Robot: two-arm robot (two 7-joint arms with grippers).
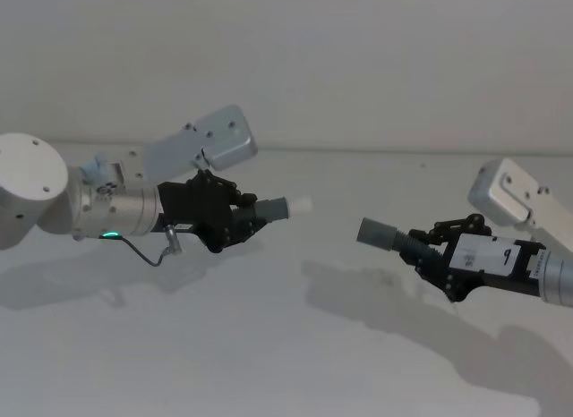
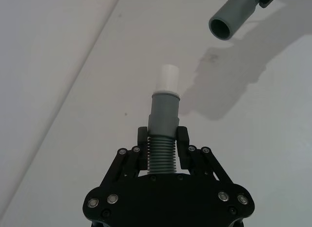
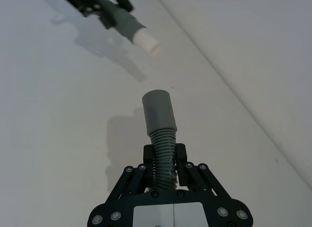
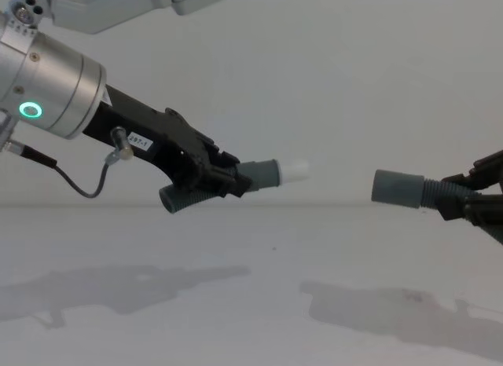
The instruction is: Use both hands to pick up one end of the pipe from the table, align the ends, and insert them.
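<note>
White table (image 1: 269, 354), left gripper (image 1: 248, 211) clamping white-tipped pipe (image 1: 274, 207), right gripper (image 1: 423, 249) clamping socket pipe (image 1: 380, 232)

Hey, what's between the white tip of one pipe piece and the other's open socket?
Nothing. The chest view shows just an open gap between the white tip and the socket, both held above the table.

Open gap between white tip (image 4: 295, 171) and socket (image 4: 397, 187), table (image 4: 267, 311) well below

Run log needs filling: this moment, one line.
left gripper shut on white-tipped piece | right gripper shut on socket piece | white tip and socket collar apart, not inserted
</note>
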